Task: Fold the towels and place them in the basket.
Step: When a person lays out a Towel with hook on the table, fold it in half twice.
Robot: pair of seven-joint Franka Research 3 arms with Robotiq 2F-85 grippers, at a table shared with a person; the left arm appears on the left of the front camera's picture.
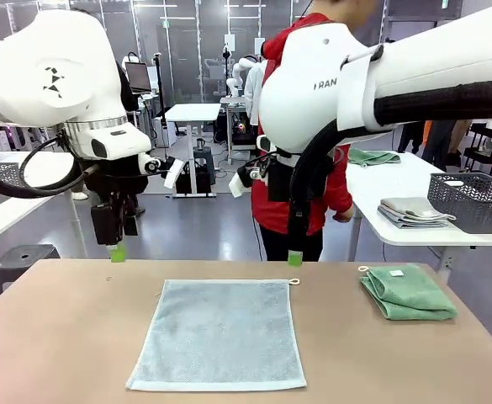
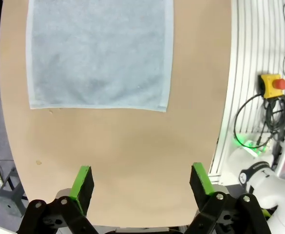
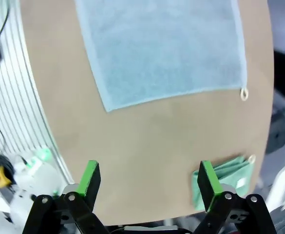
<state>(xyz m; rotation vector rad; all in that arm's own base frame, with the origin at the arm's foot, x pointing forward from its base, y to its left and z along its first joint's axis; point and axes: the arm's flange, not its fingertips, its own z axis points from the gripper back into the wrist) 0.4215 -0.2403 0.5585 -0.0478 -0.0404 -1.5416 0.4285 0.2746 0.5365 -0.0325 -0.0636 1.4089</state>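
A pale blue-grey towel (image 1: 218, 334) lies flat; it looks soft, light and limp, likely best pinched at its far corners. The left gripper (image 2: 142, 171) and right gripper (image 3: 148, 169) hover high on either side of the towel, fingers open and empty.

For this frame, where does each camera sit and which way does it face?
Front: fixed between left arm and right arm, facing across the table at a person; left gripper and right gripper hang in.
Left wrist: on the left arm, looking down at the blue towel, its open gripper at the bottom.
Right wrist: same from the right arm, plus the green towel.
All three share the blue towel.
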